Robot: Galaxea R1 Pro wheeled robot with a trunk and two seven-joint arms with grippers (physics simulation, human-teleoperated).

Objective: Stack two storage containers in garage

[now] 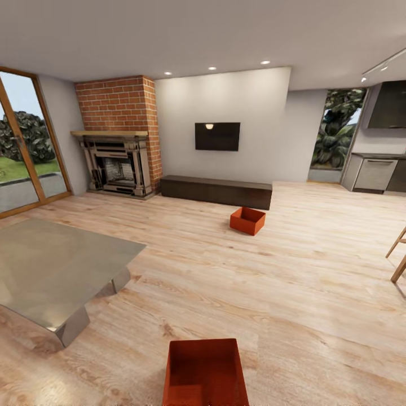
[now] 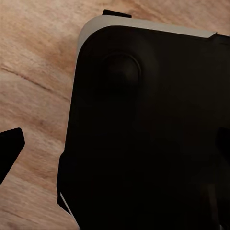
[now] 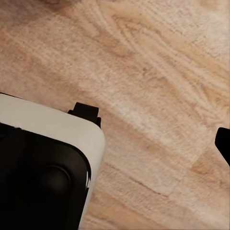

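I am in the living room, over light wood planks. One orange-red storage container (image 1: 206, 372) lies on the planks right in front of me, open side up. The other storage container (image 1: 247, 220) sits farther off, just before the low dark cabinet (image 1: 217, 192). My left gripper (image 2: 115, 143) hangs over the robot's dark base with one fingertip (image 2: 9, 146) at the picture's edge, jaws wide apart and empty. My right gripper (image 3: 115, 143) is likewise spread, its fingertip (image 3: 223, 143) over bare planks. The garage and its floor are out of view.
A low metallic table (image 1: 56, 265) stands at the left. A brick fireplace (image 1: 118, 163) and wall TV (image 1: 217, 136) are at the back, a glass door (image 1: 22, 158) at far left. Kitchen units (image 1: 375, 172) and wooden chair legs (image 1: 397, 254) are at the right.
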